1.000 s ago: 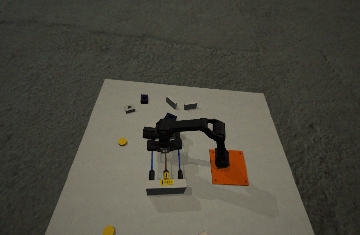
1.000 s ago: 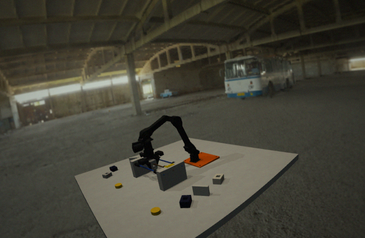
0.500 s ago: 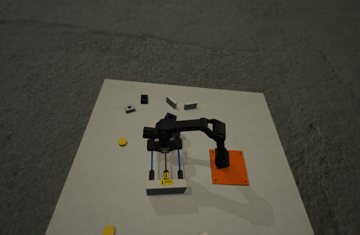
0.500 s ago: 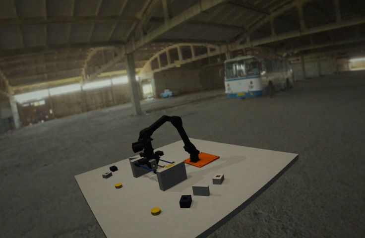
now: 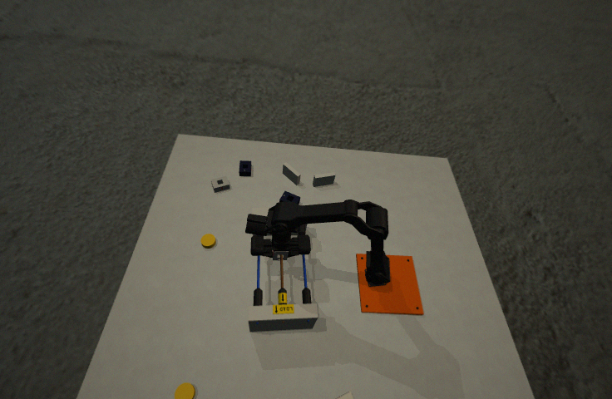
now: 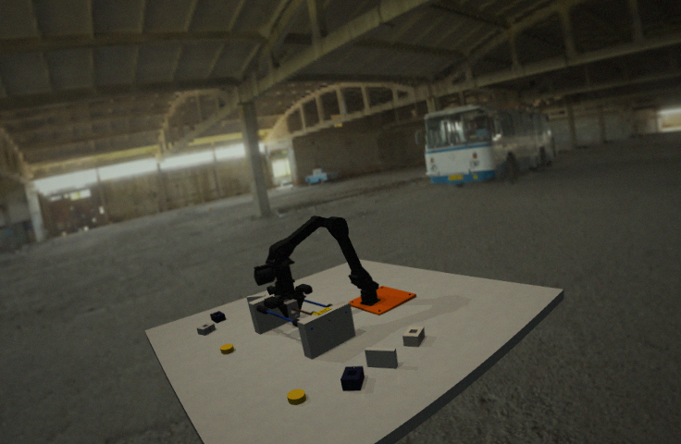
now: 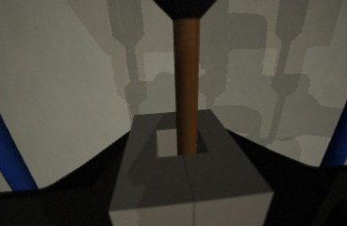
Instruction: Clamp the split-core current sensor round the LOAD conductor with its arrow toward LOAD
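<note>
The grey split-core sensor (image 5: 282, 253) (image 7: 148, 188) is round the brown LOAD conductor (image 5: 282, 275) (image 7: 187, 71), which passes through its square window. Its two halves meet at a thin seam in the wrist view, with no gap visible. My gripper (image 5: 280, 249) (image 7: 174, 134) is shut on the sensor, one black finger on each side. The yellow LOAD label (image 5: 283, 308) is on the near end block (image 5: 280, 324) (image 6: 327, 332) in the top view. The arrow on the sensor cannot be made out, nor can the latch.
Blue conductors (image 5: 258, 273) (image 5: 304, 273) run on both sides of the brown one, close to the gripper. The far end block (image 6: 263, 320) is beside the gripper. Dark blue blocks (image 5: 244, 168) (image 6: 352, 377), pale blocks (image 5: 219, 184) (image 6: 414, 336) and yellow discs (image 5: 208, 240) (image 6: 296, 396) stand around.
</note>
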Controlling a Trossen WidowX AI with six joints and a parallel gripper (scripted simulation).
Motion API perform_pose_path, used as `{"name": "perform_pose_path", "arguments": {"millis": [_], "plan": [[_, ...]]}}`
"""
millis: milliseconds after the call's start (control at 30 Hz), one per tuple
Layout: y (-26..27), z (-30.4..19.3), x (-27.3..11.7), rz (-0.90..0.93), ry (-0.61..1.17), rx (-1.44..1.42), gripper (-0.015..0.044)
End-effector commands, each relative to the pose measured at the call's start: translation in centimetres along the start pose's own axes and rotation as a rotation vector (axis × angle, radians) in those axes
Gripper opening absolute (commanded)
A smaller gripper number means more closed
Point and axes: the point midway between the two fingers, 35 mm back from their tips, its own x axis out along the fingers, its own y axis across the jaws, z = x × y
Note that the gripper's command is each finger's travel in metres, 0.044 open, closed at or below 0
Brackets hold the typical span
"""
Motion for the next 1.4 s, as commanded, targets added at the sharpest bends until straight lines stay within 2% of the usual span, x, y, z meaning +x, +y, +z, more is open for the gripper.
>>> {"name": "perform_pose_path", "arguments": {"millis": [0, 667, 1000, 1367], "plan": [[0.17, 0.04, -0.08, 0.004, -0.003, -0.001, 0.0000], [-0.19, 0.00, 0.52, -0.001, 0.000, 0.000, 0.0000], [-0.19, -0.01, 0.06, 0.000, 0.000, 0.001, 0.0254], [-0.19, -0.01, 0.06, 0.000, 0.000, 0.001, 0.0254]]}}
